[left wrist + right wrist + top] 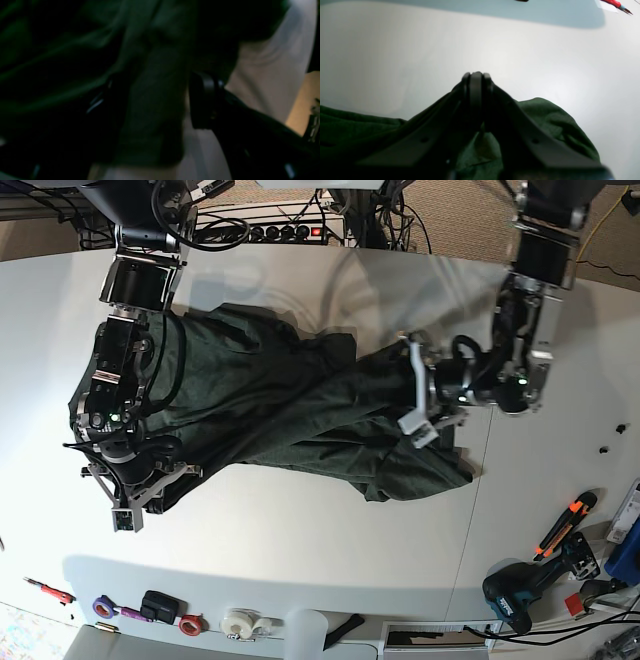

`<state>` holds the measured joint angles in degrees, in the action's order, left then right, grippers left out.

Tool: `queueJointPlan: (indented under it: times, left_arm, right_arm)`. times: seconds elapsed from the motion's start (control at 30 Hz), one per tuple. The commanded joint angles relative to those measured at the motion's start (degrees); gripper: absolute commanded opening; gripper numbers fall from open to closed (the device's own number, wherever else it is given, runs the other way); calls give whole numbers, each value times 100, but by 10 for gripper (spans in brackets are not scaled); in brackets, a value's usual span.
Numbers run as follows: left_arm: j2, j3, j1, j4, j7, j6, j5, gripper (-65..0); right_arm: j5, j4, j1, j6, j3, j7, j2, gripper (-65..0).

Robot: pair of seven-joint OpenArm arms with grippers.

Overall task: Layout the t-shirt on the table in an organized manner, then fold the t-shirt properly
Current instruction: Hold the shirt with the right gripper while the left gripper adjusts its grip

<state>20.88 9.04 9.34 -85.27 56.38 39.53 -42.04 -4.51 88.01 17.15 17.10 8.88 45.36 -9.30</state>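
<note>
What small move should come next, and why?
Probably the left gripper should shut on the shirt fold between its open jaws. The right gripper is already shut at its end, and the shirt lies bunched on the table.

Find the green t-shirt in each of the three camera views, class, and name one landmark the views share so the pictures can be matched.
Left wrist: the t-shirt fills the dark left and middle, a band of it between the open jaws.
Right wrist: it lies along the bottom, around the shut right gripper.
Base: it stretches across the middle between both arms.
Shared landmark: the white table, also seen at and.
</note>
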Motion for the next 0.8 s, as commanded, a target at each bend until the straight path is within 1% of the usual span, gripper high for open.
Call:
queueJointPlan:
  times: [0.0, 0.07, 0.13, 0.33, 0.37, 0.4, 0.43, 0.47, 0.57, 0.6, 0.77]
  left_arm:
    - [116, -20, 76, -101, -92, 47, -129, -266]
    - [271, -20, 2, -101, -74, 47, -175, -266]
    - [345, -17, -118, -101, -72, 47, -214, -266]
    - [358, -17, -479, -101, -92, 47, -210, -267]
    - [356, -17, -498, -101, -92, 47, -210, -276]
    - [358, -17, -509, -101, -94, 47, -210, -302]
    - [358, -17, -507, -101, -94, 47, -210, -347]
    - [358, -17, -503, -101, -107, 47, -210, -409]
    - [358, -17, -503, -101, -245, 47, -210, -638]
    - [356, -17, -498, -101, -245, 47, -210, -650]
    - [358, -22, -415, -101, -240, 47, -214, -650]
  right_arm:
    - [-20, 79, 157, -24, 15, -173, -52, -650]
    - [-22, 79, 157, -24, 15, -173, -52, -650]
    - [-20, 79, 157, -26, 15, -173, -52, -650]
    - [-20, 79, 157, -24, 15, -170, -52, -650]
    - [-20, 79, 157, -24, 15, -168, -52, -650]
    - [-20, 79, 157, -24, 15, -166, -52, -650]
    - [-20, 79, 157, -24, 15, -166, -52, -650]
    - [-20, 79, 157, -24, 15, -162, -52, -650]
    - [-17, 79, 157, -24, 15, -142, -52, -650]
    - [-20, 79, 157, -24, 15, -140, -52, -650]
    - [-17, 79, 157, -24, 15, -122, -52, -650]
